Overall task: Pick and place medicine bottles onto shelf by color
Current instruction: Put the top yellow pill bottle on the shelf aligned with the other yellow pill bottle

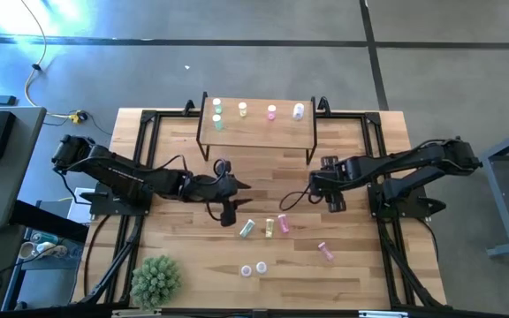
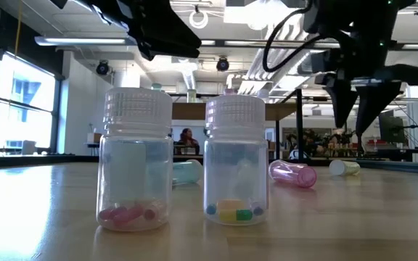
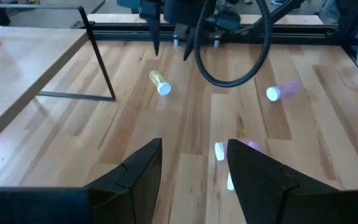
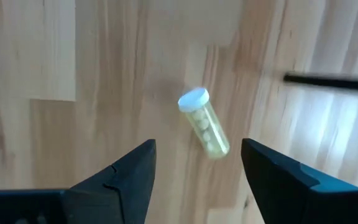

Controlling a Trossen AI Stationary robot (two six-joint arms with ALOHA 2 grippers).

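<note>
The shelf (image 1: pixel 257 125) stands at the table's far middle and carries several medicine bottles on its top: two green (image 1: pixel 217 115), a yellow (image 1: pixel 243 109), a pink (image 1: pixel 271 111) and a white one (image 1: pixel 298 111). Green (image 1: pixel 246 228), yellow (image 1: pixel 269 227) and pink (image 1: pixel 283 223) bottles lie on their sides mid-table, another pink one (image 1: pixel 325 251) lies nearer, and two clear bottles (image 1: pixel 254 268) stand upright. My right gripper (image 4: pixel 197 155) hangs open, pointing down above a lying yellow bottle (image 4: pixel 204 121). My left gripper (image 3: pixel 194 149) is open, pointing toward the table's right above and just behind the lying green bottle.
A spiky green plant ball (image 1: pixel 155 281) sits at the near left corner. Black frame rails (image 1: pixel 140 159) run along the table's left and right sides. Bare wood lies between the shelf legs and the lying bottles. The right arm's cable (image 3: pixel 229 68) loops down in front of it.
</note>
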